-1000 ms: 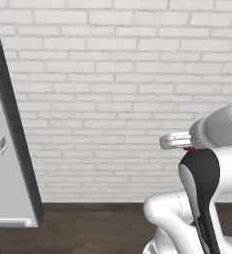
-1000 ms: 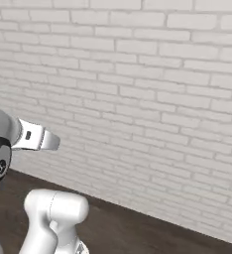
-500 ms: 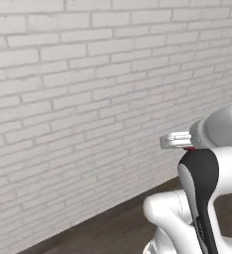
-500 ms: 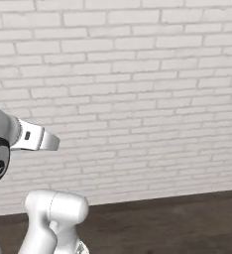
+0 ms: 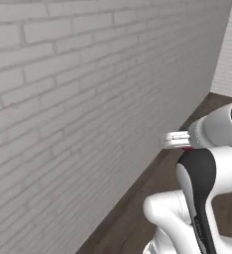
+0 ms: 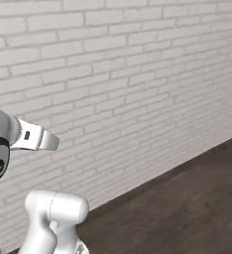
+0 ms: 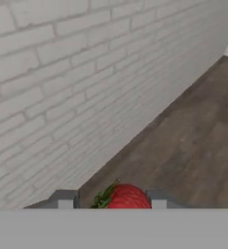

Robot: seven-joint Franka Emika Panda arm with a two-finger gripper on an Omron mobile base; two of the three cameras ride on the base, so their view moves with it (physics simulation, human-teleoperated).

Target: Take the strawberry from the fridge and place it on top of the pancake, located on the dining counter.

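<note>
The strawberry, bright red with green leaves, sits between my two dark fingertips at the bottom of the hand view. My gripper is shut on it. In the left base view the hand sticks out level from the raised arm, with a speck of the red strawberry under it. The right base view has the same hand at the left edge. The fridge, the pancake and the dining counter are out of view.
A white brick wall runs close along the left. Dark wooden floor stretches ahead and to the right. A second pale wall meets the brick wall at the far corner.
The whole picture has swung, so the base has turned. The grey fridge edge at the left one second ago has left the view. The arm keeps its pose with the strawberry.
</note>
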